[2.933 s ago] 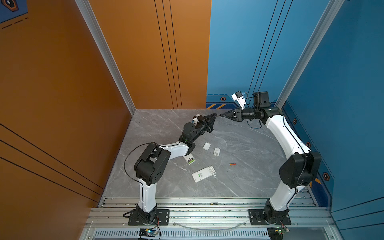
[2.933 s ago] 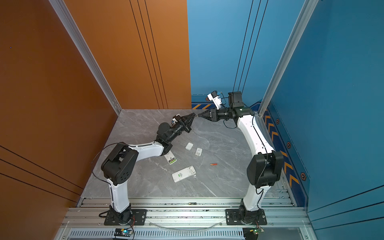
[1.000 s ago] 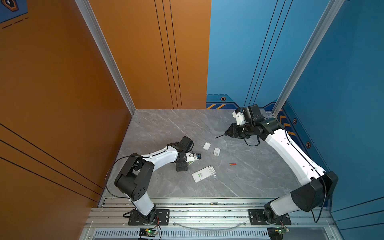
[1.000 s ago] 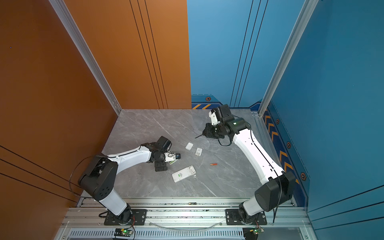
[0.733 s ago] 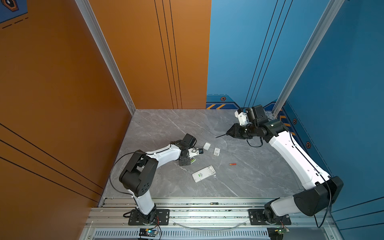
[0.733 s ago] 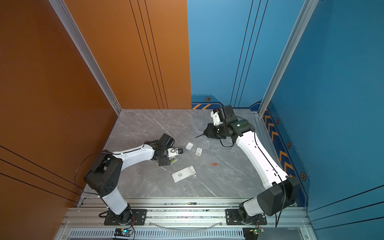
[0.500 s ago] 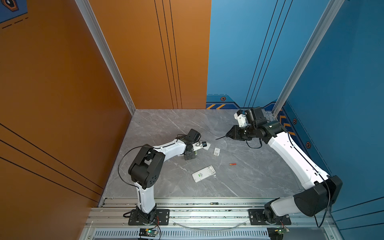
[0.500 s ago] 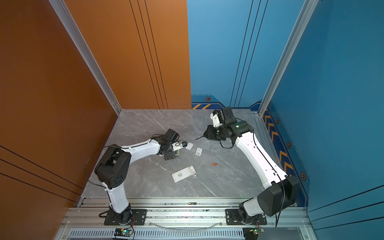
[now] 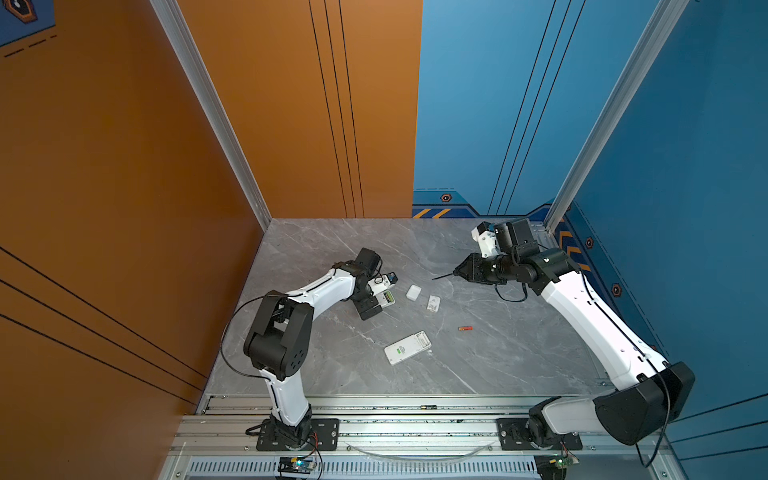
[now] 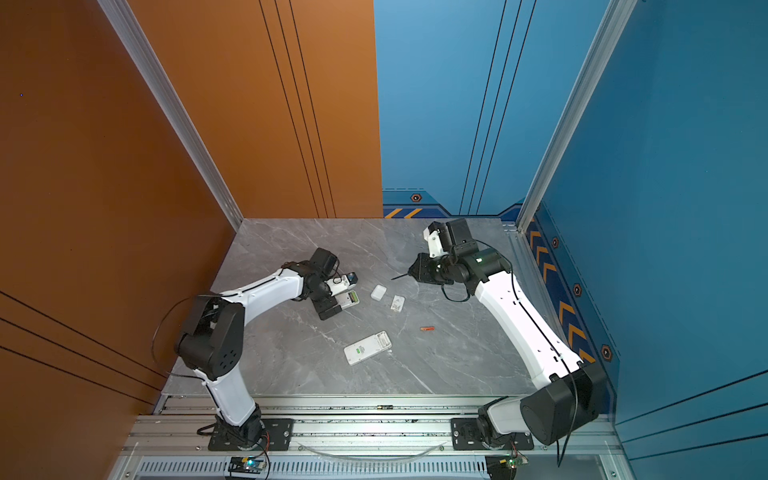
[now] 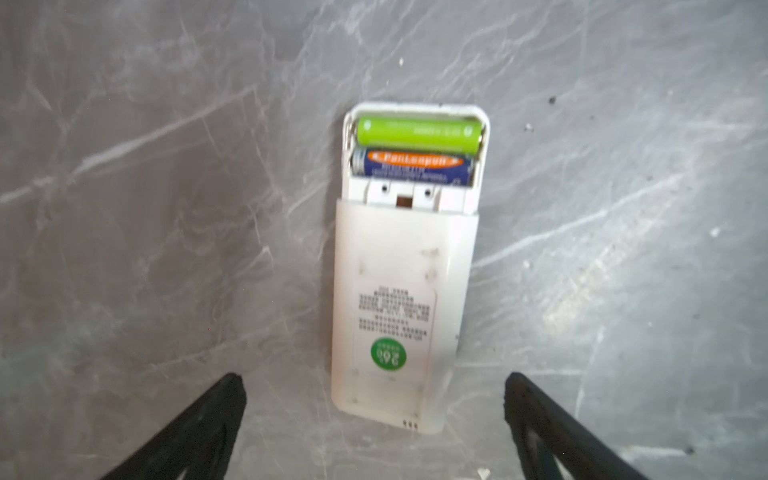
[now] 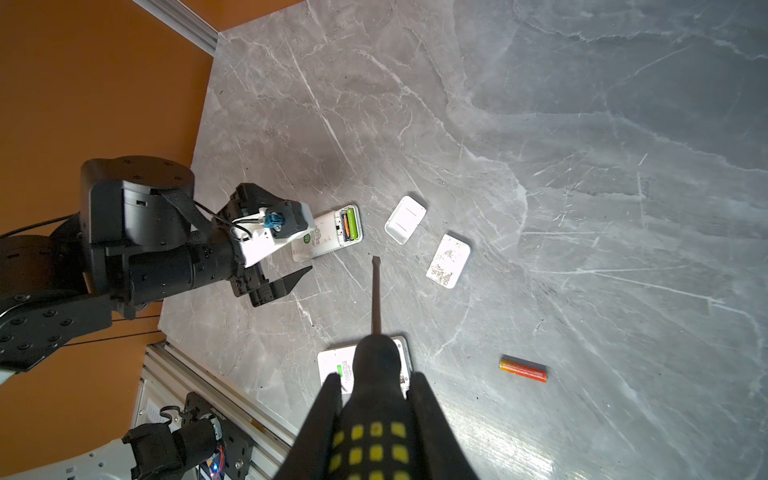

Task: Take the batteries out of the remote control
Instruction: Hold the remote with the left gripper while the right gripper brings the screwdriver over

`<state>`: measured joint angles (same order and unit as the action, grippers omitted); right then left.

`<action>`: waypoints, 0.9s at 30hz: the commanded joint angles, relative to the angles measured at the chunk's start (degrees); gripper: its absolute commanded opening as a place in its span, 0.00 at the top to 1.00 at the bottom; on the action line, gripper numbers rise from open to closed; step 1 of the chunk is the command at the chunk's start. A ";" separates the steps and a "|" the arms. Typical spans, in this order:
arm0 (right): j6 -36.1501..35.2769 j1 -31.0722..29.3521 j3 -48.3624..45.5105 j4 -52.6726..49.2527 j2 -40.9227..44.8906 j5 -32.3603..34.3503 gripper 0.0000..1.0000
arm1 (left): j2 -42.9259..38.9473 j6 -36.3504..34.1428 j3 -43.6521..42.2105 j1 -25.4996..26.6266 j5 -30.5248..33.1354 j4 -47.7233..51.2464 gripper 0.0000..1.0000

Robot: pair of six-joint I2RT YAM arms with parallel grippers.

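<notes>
Firstly, we list what lies nearest the front rail on the grey marble tabletop:

1. Second remote, white, lying flat with its labelled back upward, askew to the rail. In the right wrist view it is largely hidden behind the screwdriver handle.

2. Orange battery, loose on the tabletop, on its side, well apart from both remotes and to the right of them in both top views.

3. Open remote, white, back upward, its battery bay uncovered. We count two cells side by side in the bay: a green battery at the outer end and a blue-and-orange battery beside it.

4. Left gripper, fingers spread wide, one on each side of the open remote's labelled end, neither touching it and nothing held.

5. Two white covers, lying flat just beyond the open remote's bay end, near each other but apart.

6. Right gripper, farthest back, fingers pinched on the black-and-yellow handle of a screwdriver. Its blade points toward the open remote and the covers, touching none.
</notes>
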<state>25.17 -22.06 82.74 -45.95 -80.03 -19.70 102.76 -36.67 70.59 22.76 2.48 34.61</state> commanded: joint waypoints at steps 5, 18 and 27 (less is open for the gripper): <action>0.68 -0.86 1.58 2.01 -0.43 -0.27 1.00 | 1.91 3.55 -0.45 -2.61 -8.34 5.47 0.04; 3.69 -7.79 -1.71 4.11 -1.28 1.99 1.00 | 5.87 4.21 0.41 -4.36 -6.57 4.32 0.21; 4.28 -8.74 -3.14 5.26 -2.31 2.89 1.00 | 4.84 3.88 -2.47 -2.04 -5.79 -0.21 0.50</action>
<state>28.60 -30.35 80.53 -42.28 -81.91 -18.33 107.57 -32.71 70.00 19.70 -3.51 36.36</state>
